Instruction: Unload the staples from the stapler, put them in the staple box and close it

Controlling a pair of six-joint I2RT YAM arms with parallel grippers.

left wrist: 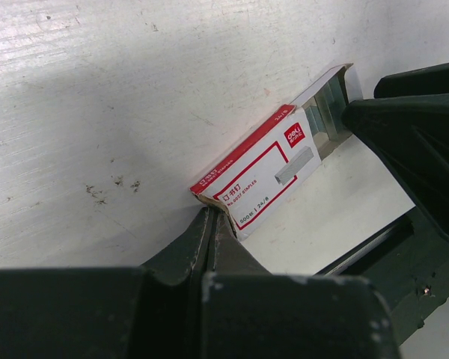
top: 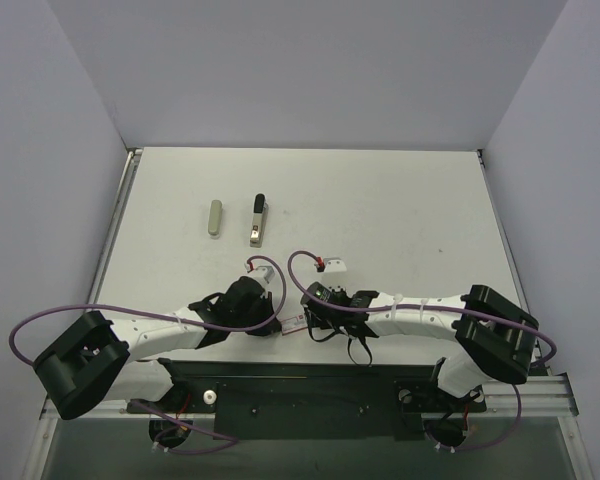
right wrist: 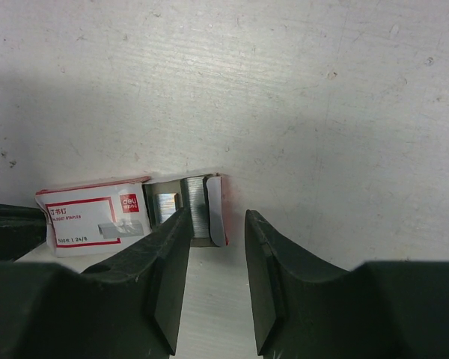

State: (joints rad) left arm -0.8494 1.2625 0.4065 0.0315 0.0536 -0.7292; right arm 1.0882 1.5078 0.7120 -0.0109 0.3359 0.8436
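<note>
Far back on the table (top: 400,200), the stapler (top: 258,222) lies flat beside a grey box (top: 214,218), well apart from both arms. We judge it light, rigid, smooth metal, likely slippery. Best pinched across its long sides mid-body, clear of the black end. Its staples don't show; we expect thin, brittle strips. Near us, the left gripper (left wrist: 280,164) looks clamped lengthwise on a red-and-white box (left wrist: 262,176) of glossy card, tray slid out. The right gripper (right wrist: 217,224) is part open, the tray's end between its jaws.
</note>
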